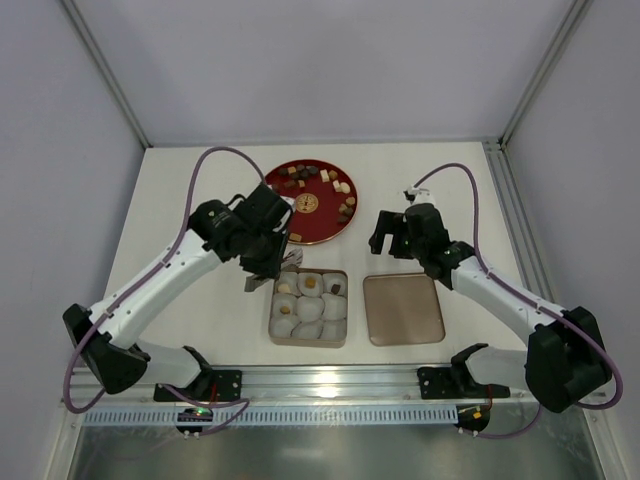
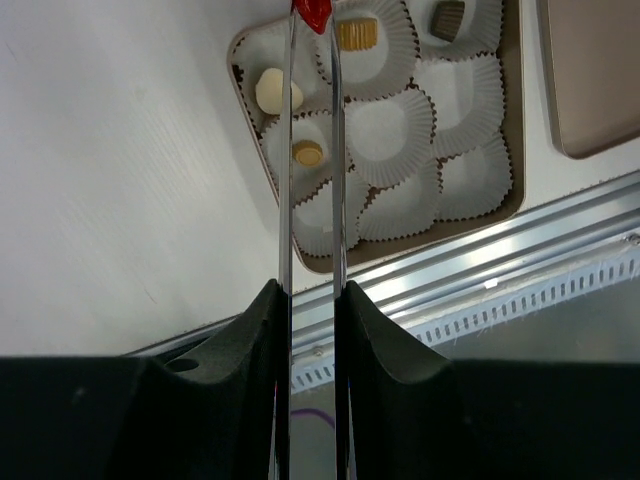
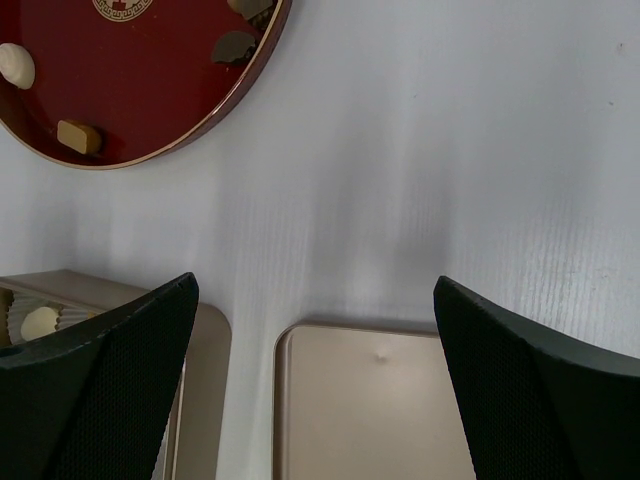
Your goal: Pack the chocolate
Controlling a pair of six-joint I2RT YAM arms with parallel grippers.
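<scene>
**Left wrist view: red piece pinched at the tray's far edge, empty cups lying back toward the wrist**

The left fingers (image 2: 250, 330) are squeezed almost together on thin metal tweezers (image 2: 286, 180), whose tips pinch one red chocolate (image 2: 312, 12). It hangs over the far edge of the tray (image 2: 513, 100), between the cream-filled and gold-filled cups. How high it hangs I cannot tell.

The tweezers' long axis runs down the column of cups on the left of this view. Every empty cup therefore lies back toward the wrist, or to the right of the tip. The nearest, I judge, is the middle cup (image 2: 390, 130), just beside the blades.

The right fingers (image 3: 120, 340) stand wide apart with nothing between them, over the counter (image 3: 400, 200) between the plate (image 3: 150, 90) and the lid (image 3: 380, 400). The left arm is much the nearer.

- **Tray:** one, with nine cups; four filled (cream, tan, gold, dark), five empty.
- **Tweezers:** one red piece.
- **Lid:** one.
- **Plate:** one, carrying over a dozen loose chocolate pieces (image 1: 343, 187), too small to count exactly.
</scene>
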